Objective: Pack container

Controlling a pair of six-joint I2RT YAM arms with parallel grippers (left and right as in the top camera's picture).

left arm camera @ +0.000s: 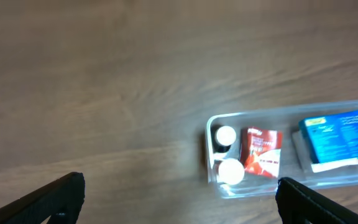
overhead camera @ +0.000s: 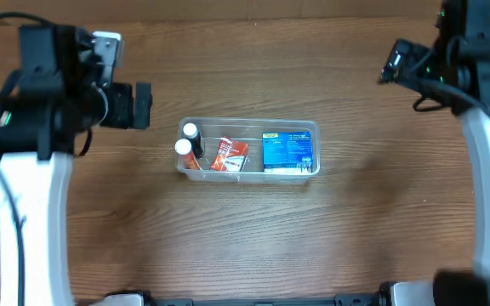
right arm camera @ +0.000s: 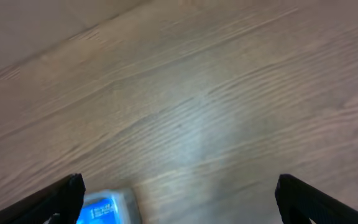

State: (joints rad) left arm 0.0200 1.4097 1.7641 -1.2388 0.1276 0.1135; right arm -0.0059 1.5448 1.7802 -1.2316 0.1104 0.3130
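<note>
The clear plastic container (overhead camera: 306, 127) sits at the table's middle. It holds two small white-capped bottles (overhead camera: 187, 139) at its left end, a red packet (overhead camera: 229, 155) in the middle and a blue box (overhead camera: 287, 150) at the right. The left wrist view shows the container (left arm camera: 291, 182), bottles (left arm camera: 227, 154), packet (left arm camera: 261, 151) and blue box (left arm camera: 340, 138). My left gripper (left arm camera: 179, 199) is open and empty, raised left of the container. My right gripper (right arm camera: 179, 199) is open and empty, raised to the container's right; a corner of the blue box (right arm camera: 101, 208) shows below it.
Bare brown wooden tabletop (overhead camera: 245, 246) surrounds the container on all sides. The arm bases stand at the front edge, left and right of the middle.
</note>
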